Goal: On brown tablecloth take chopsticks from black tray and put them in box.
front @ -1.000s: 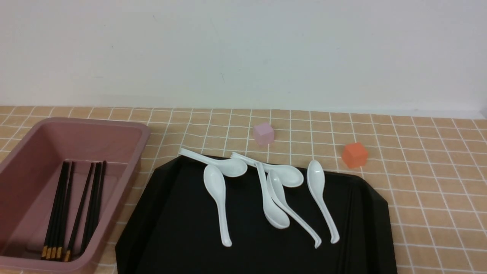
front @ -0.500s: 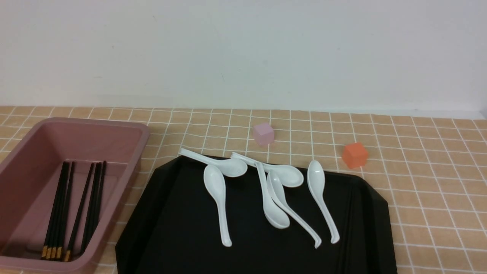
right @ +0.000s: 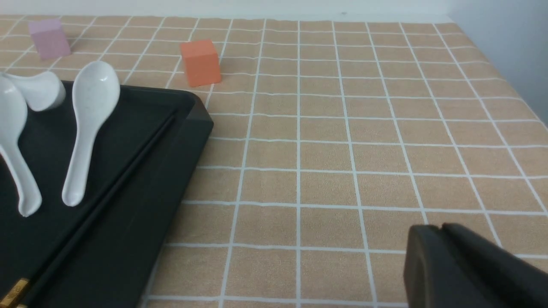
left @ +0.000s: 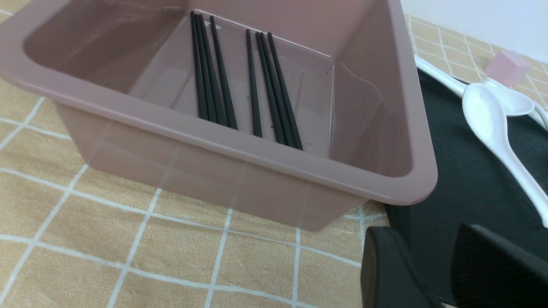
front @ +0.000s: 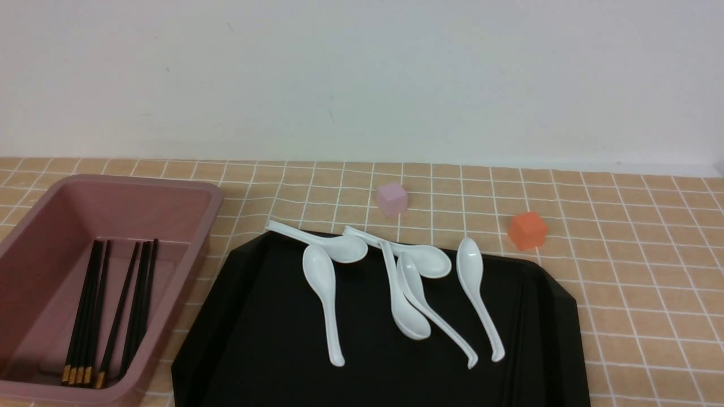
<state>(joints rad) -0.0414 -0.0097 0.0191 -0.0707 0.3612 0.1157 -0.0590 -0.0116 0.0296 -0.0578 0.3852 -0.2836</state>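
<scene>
You have the brown tablecloth [front: 650, 254] running out of the front view on both sides, much of it covered. On it, your black tray [front: 271, 362] is cut off by the front view's lower edge, so you cannot see its near rim. To its left stands the box [front: 130, 203], its left side cropped.

In the right wrist view, your right gripper [right: 441, 231] shows only its finger ends at the frame's edge; its fingertips are together or nearly so, and you cannot tell which. Your left gripper [left: 421, 231] is also cropped, its jaws apart with nothing between the tips.

Dark chopsticks [right: 115, 184] lie along the tray's right side, hard to make out against the black; more chopsticks lie in the box, their lower ends hidden by its wall in the left wrist view. Six white spoons [front: 319, 271] lie on the tray, some overlapping, two reaching over its far rim. Beyond it sit an orange cube [front: 528, 230] and a smaller pink cube [front: 392, 199].
</scene>
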